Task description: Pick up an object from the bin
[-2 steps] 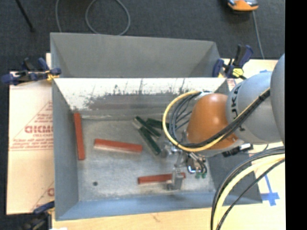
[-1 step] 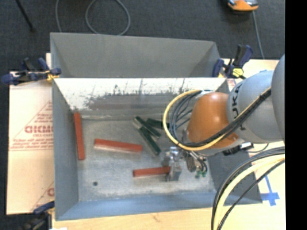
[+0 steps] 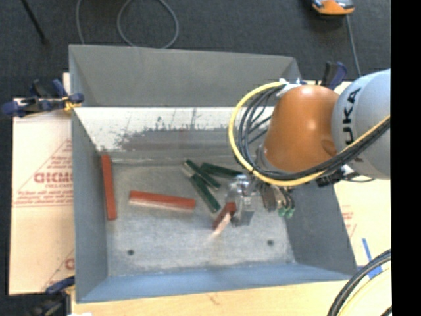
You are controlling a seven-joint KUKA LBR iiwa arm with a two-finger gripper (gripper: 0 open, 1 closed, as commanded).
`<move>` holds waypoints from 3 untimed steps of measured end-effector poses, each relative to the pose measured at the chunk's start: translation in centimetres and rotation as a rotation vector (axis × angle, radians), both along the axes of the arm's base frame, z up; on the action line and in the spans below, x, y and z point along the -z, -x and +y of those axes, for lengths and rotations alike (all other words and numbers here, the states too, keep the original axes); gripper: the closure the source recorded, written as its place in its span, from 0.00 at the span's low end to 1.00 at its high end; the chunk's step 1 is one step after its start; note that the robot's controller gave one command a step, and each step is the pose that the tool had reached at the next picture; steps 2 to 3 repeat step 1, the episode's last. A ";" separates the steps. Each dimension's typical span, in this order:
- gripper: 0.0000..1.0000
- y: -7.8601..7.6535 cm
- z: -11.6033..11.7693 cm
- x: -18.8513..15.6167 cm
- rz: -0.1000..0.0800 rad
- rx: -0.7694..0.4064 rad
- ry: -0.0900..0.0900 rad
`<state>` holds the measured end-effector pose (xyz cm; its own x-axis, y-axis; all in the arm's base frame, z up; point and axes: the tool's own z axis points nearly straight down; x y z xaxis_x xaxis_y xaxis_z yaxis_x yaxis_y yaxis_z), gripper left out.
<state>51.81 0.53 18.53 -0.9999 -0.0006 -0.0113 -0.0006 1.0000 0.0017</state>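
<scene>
The arm enters from the right of the frame, its rounded orange cover (image 3: pixel 299 127) above the right half of the grey metal bin (image 3: pixel 89 209). Below the cover the gripper (image 3: pixel 239 208) sits low over the bin floor, a little right of centre. Whether the claw is wide or narrow cannot be told, since the metal parts at its end run together from this angle. The thing nearest to it is a small red stick with a pale tip (image 3: pixel 223 220), lying slantwise on the floor, with its upper end at the gripper's lower left; it cannot be made out whether that end is inside the claw or only beside it. Just to the upper left lie a few dark green sticks (image 3: pixel 205 180), crossed over one another. A flat orange-red bar (image 3: pixel 162 201) lies further left, near the middle, and a long orange-red rod (image 3: pixel 108 186) runs along the left wall. The step in hand looks like the grasp itself, at or just above the floor. The next move would probably call for a firm closing on the small stick's upper end, clear of the green sticks, before any lift.
</scene>
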 end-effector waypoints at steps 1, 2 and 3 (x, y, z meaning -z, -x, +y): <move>1.00 -4.1 1.8 -8.1 -0.004 -0.012 0.001; 1.00 -4.1 1.8 -8.1 -0.004 -0.012 0.001; 1.00 -4.1 1.8 -8.1 -0.004 -0.012 0.001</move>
